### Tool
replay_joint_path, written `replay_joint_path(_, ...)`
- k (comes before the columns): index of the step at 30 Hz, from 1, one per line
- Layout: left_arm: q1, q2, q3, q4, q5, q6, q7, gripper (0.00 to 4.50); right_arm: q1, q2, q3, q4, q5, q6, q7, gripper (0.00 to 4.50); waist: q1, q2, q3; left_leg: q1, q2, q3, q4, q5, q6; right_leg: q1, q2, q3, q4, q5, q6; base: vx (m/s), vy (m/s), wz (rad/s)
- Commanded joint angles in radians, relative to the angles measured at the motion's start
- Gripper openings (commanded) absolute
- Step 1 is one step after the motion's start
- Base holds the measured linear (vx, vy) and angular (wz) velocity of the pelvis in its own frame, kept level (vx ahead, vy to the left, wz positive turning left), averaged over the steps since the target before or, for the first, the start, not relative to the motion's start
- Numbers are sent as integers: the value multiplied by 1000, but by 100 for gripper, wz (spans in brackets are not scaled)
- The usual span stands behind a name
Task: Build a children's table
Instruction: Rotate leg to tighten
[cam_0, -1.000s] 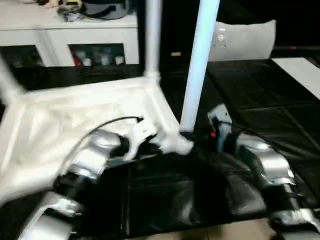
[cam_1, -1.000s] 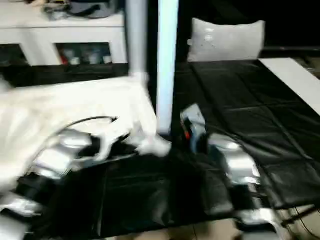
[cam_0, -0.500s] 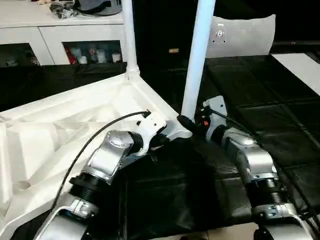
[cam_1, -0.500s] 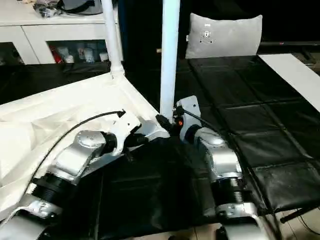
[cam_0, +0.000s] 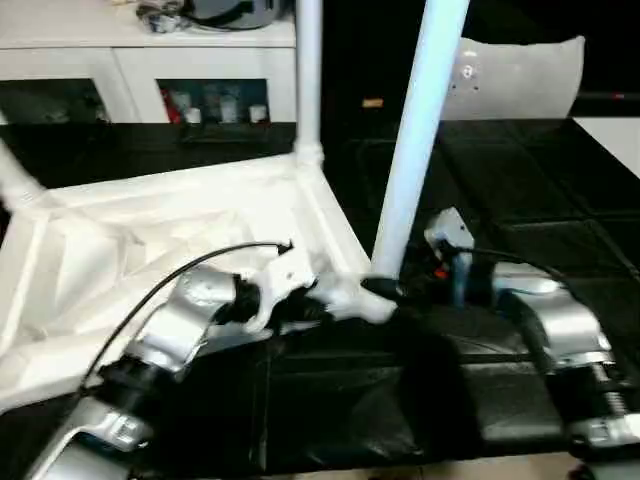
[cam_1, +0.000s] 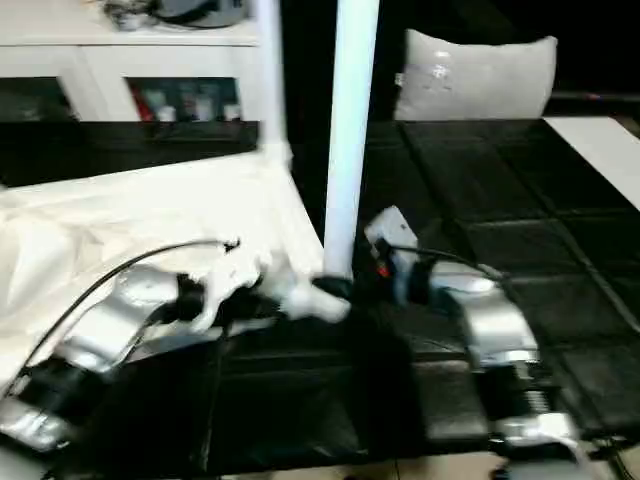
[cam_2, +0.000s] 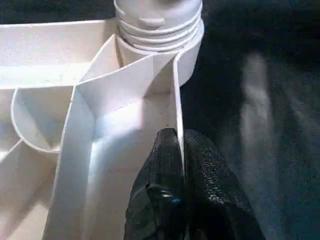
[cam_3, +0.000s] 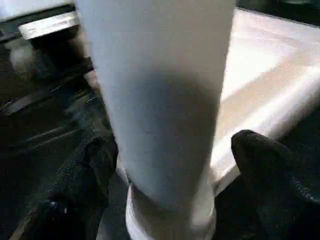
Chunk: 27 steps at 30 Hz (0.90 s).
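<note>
Left gripper (cam_2: 181, 150) pinched on tabletop (cam_0: 150, 230) rim just short of corner socket. Right gripper (cam_3: 170, 165) wide open, leg (cam_0: 415, 150) between fingers, untouched. Best regrip low, twist straight.

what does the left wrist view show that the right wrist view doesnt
Left wrist view alone: the left gripper shut on the tabletop's thin edge wall, the ribbed underside, and the threaded base of the leg in its corner socket.

Right wrist view alone: the right gripper, its black fingers standing apart on either side of the leg's shaft.

Both: that near corner leg, the white tabletop and the black mat.
</note>
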Motion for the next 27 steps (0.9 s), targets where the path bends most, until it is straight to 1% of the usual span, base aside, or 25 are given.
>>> replay_joint_path(1, -17, 15, -37, -21, -5, -56, -83, 0, 4, -17, 15, -14, 18, -21, 86, 397, 0, 0, -72, -6, 22, 12, -64, -99, 91, 77, -59, 66, -66, -242, -155, 0, 0, 0)
replay_joint_path(2, -23, 28, -43, -12, 0, -74, -105, 0, 5, -27, 25, -11, 17, -30, 116, 381, -1, -3, -72, -7, 23, 12, -65, -97, 88, 78, -60, 66, -66, -247, -152, 0, 0, 0)
replay_joint_path(3, -24, 34, -46, -9, 0, -80, -116, 0, 5, -30, 30, -10, 17, -33, 127, 371, 2, -1, -72, -6, 22, 11, -65, -98, 87, 77, -59, 64, -66, -256, -150, 0, 0, 0)
replay_joint_path(5, -29, 48, -52, -4, -6, -90, -145, 0, 6, -39, 43, -6, 24, -38, 155, 359, 5, -5, -72, -6, 23, 12, -65, -99, 81, 76, -61, 65, -68, -278, -143, 0, 0, 0)
replay_joint_path(6, -32, 56, -56, -2, -7, -97, -158, 0, 6, -43, 49, -7, 29, -35, 171, 351, 9, -2, -72, -4, 25, 12, -66, -95, 77, 74, -61, 66, -68, -280, -144, 0, 0, 0)
replay_joint_path(7, -35, 66, -60, 1, -8, -107, -177, 0, 9, -46, 58, -10, 34, -36, 190, 338, 12, -5, -73, -3, 24, 13, -65, -99, 79, 74, -61, 66, -69, -282, -143, 0, 0, 0)
replay_joint_path(9, -36, 69, -61, 4, -9, -112, -183, 0, 9, -46, 60, -8, 35, -42, 196, 318, 13, -3, -74, -4, 25, 12, -65, -94, 77, 74, -61, 66, -65, -273, -145, 0, 0, 0)
replay_joint_path(10, -38, 71, -63, 7, -8, -118, -189, 0, 9, -43, 63, -4, 34, -50, 198, 305, 13, -5, -74, -6, 24, 12, -65, -91, 75, 75, -61, 66, -65, -269, -144, 0, 0, 0)
replay_joint_path(11, -41, 71, -64, 13, -7, -127, -196, 0, 8, -38, 67, 4, 29, -57, 205, 305, 13, -5, -74, -6, 23, 12, -65, -91, 74, 75, -61, 66, -65, -272, -143, 0, 0, 0)
replay_joint_path(14, -43, 68, -63, 22, -5, -137, -204, 0, 10, -34, 73, 10, 24, -63, 217, 268, 13, -6, -75, -8, 22, 12, -65, -82, 70, 76, -61, 65, -66, -281, -133, 0, 0, 0)
replay_joint_path(17, -46, 66, -63, 28, -6, -140, -207, 0, 9, -35, 79, 17, 21, -74, 217, 259, 13, -7, -75, -8, 22, 12, -64, -81, 71, 75, -61, 65, -66, -281, -132, 0, 0, 0)
replay_joint_path(18, -46, 66, -63, 30, -6, -141, -207, 0, 8, -34, 81, 22, 21, -77, 216, 235, 14, -7, -74, -8, 22, 12, -64, -82, 71, 75, -61, 64, -67, -286, -130, 0, 0, 0)
replay_joint_path(19, -48, 66, -65, 35, -7, -145, -207, 0, 6, -32, 82, 28, 23, -77, 219, 230, 14, -7, -74, -8, 22, 13, -64, -82, 70, 75, -61, 65, -67, -290, -129, 0, 0, 0)
replay_joint_path(21, -46, 66, -64, 37, -9, -146, -207, 0, 8, -30, 85, 27, 25, -74, 224, 222, 14, -7, -74, -7, 21, 13, -64, -83, 70, 75, -61, 64, -68, -295, -125, 0, 0, 0)
replay_joint_path(23, -43, 62, -60, 39, -13, -140, -203, 0, 19, -31, 93, 16, 30, -59, 233, 201, 14, -7, -75, -8, 22, 12, -64, -81, 70, 76, -60, 64, -67, -292, -125, 0, 0, 0)
replay_joint_path(25, -42, 60, -59, 39, -15, -136, -201, 0, 24, -30, 94, 12, 32, -53, 233, 197, 14, -7, -75, -9, 22, 12, -64, -78, 71, 76, -60, 65, -66, -284, -127, 0, 0, 0)
replay_joint_path(26, -41, 57, -55, 39, -18, -130, -197, 0, 29, -29, 94, 5, 36, -44, 230, 195, 14, -7, -75, -8, 22, 12, -64, -77, 71, 75, -60, 64, -66, -283, -128, 0, 0, 0)
replay_joint_path(27, -38, 44, -45, 39, -23, -109, -174, 0, 41, -23, 93, -18, 51, -9, 216, 193, 15, -7, -75, -8, 22, 13, -64, -77, 72, 75, -60, 65, -66, -282, -127, 0, 0, 0)
